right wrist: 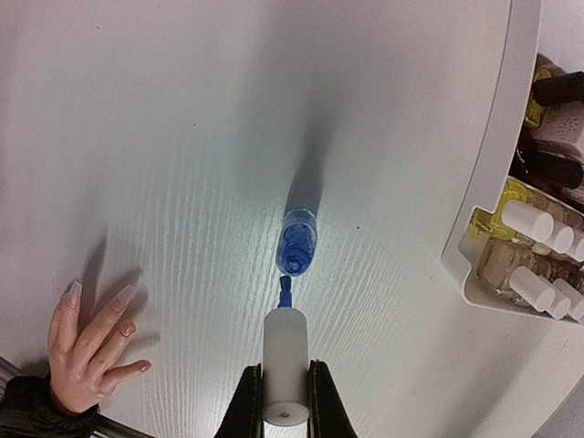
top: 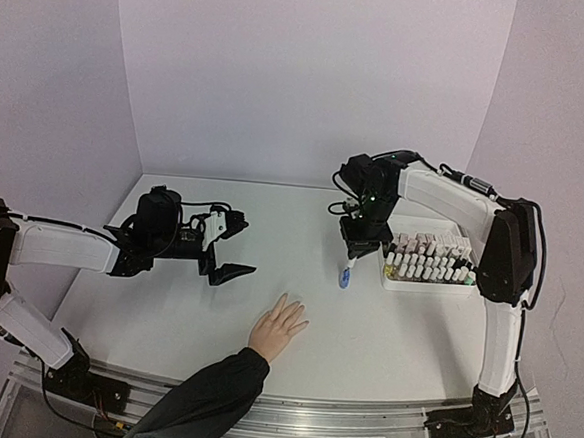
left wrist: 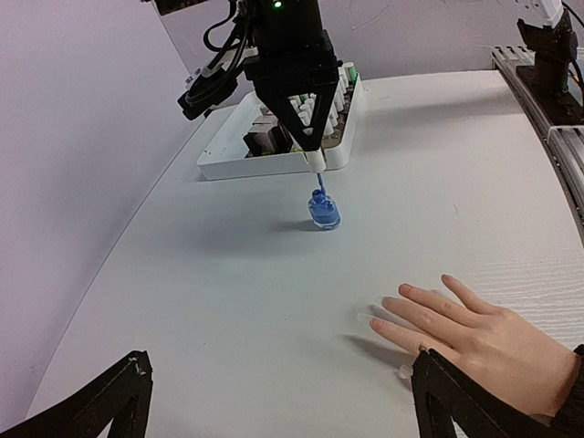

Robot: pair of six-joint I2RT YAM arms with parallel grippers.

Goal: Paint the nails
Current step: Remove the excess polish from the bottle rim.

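Here, right fingers [right wrist: 285, 401] pinch a smooth white cylindrical brush cap [right wrist: 285, 351]; left fingers [left wrist: 283, 383] gape empty.

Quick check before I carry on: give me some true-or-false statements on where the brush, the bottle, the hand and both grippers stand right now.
1. The right gripper has its jaws shut on the white brush cap. True.
2. The blue bottle stands in the tray. False: it stands on the table beside the tray, at the brush tip.
3. The left gripper holds the bottle. False: its jaws are open and empty, near the hand.
4. The hand lies palm down on the table. True.
5. The nails are painted blue. False: none shows any blue.
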